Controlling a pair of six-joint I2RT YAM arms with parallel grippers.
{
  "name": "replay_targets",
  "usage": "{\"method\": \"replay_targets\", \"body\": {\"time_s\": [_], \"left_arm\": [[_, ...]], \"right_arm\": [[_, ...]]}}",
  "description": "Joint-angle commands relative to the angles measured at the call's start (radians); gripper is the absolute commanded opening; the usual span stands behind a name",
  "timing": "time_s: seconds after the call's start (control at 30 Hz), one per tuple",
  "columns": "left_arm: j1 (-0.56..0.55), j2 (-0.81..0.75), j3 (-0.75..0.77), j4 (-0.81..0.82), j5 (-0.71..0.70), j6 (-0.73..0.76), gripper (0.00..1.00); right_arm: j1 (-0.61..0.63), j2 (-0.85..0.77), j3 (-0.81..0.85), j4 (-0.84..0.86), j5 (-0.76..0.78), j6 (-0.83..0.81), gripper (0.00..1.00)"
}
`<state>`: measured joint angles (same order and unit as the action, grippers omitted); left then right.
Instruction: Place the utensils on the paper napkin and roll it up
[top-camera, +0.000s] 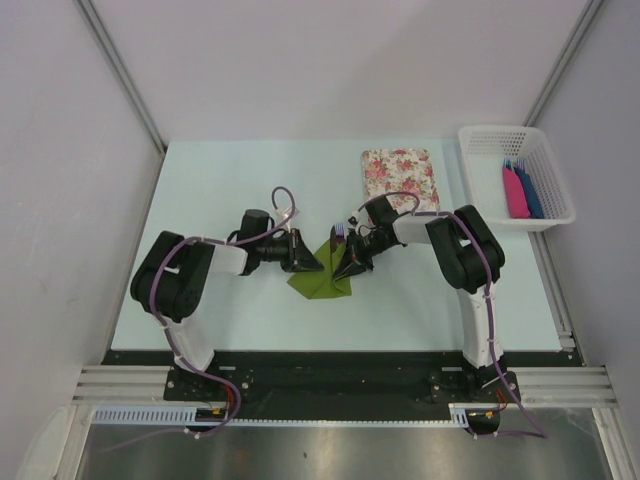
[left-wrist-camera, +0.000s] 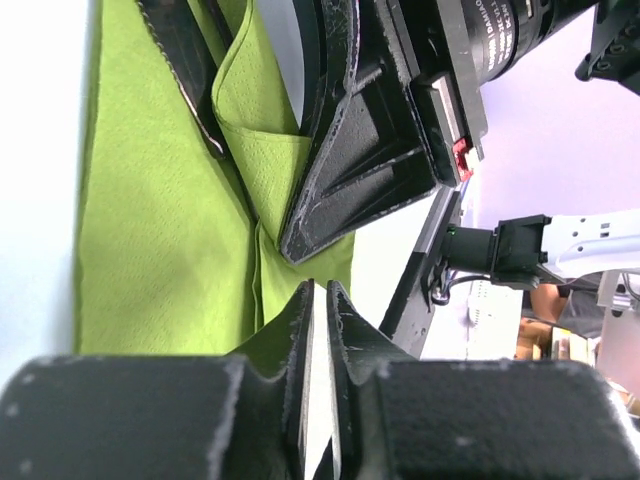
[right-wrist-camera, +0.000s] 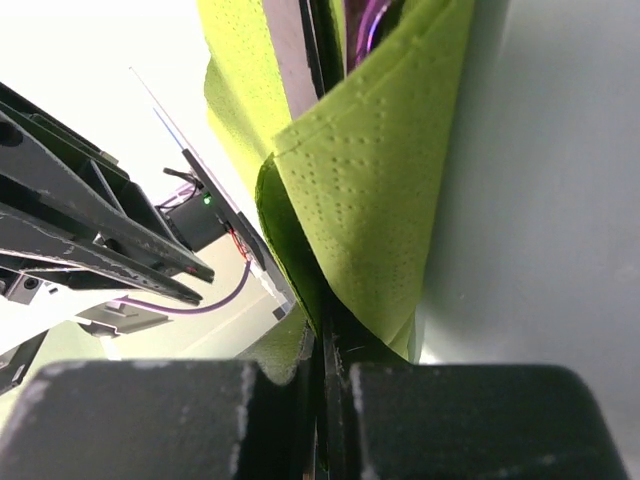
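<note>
The olive-green paper napkin (top-camera: 318, 283) lies partly folded at mid-table between both arms. Dark purple utensils (top-camera: 338, 232) poke out of its far end, fork tines showing. My right gripper (top-camera: 350, 268) is shut on a raised fold of the napkin (right-wrist-camera: 370, 180); in the right wrist view the green sheet runs straight into the closed jaws (right-wrist-camera: 325, 315), and a purple utensil (right-wrist-camera: 362, 20) shows inside the fold. My left gripper (top-camera: 312, 264) sits at the napkin's left side. Its jaws (left-wrist-camera: 320, 288) stand a narrow slit apart, empty, just over the napkin's edge (left-wrist-camera: 160, 220).
A pink-and-white floral mat (top-camera: 400, 177) lies at the back, right of centre. A white basket (top-camera: 500, 131) at the far right holds pink and blue flat pieces (top-camera: 516, 192). In the left wrist view the right gripper's black fingers (left-wrist-camera: 365, 160) are very close ahead.
</note>
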<state>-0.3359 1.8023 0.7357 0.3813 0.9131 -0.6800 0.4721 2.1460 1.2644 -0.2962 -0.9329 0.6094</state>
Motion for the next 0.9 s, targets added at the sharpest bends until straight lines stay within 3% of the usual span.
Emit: {"method": "replay_targets", "body": {"time_s": [0.0, 0.23, 0.33, 0.47, 0.77, 0.87], "left_arm": [[0.014, -0.05, -0.01, -0.065, 0.024, 0.072, 0.15], [0.018, -0.05, -0.012, -0.038, 0.023, 0.051, 0.15], [0.026, -0.052, -0.013, -0.012, 0.024, 0.03, 0.18], [0.031, -0.063, -0.009, 0.025, 0.033, -0.004, 0.31], [0.078, -0.086, -0.022, 0.087, 0.004, -0.105, 0.5], [0.093, -0.092, -0.019, 0.107, 0.004, -0.141, 0.52]], "right_arm": [[0.0, 0.012, 0.009, 0.051, 0.006, 0.019, 0.04], [0.002, 0.022, 0.01, 0.062, -0.007, 0.029, 0.07], [0.002, 0.022, 0.009, 0.058, -0.007, 0.03, 0.19], [0.0, 0.022, 0.01, 0.058, -0.003, 0.03, 0.43], [0.005, 0.022, 0.023, 0.051, 0.002, 0.03, 0.65], [0.005, 0.023, 0.029, 0.051, 0.003, 0.032, 0.66]]}}
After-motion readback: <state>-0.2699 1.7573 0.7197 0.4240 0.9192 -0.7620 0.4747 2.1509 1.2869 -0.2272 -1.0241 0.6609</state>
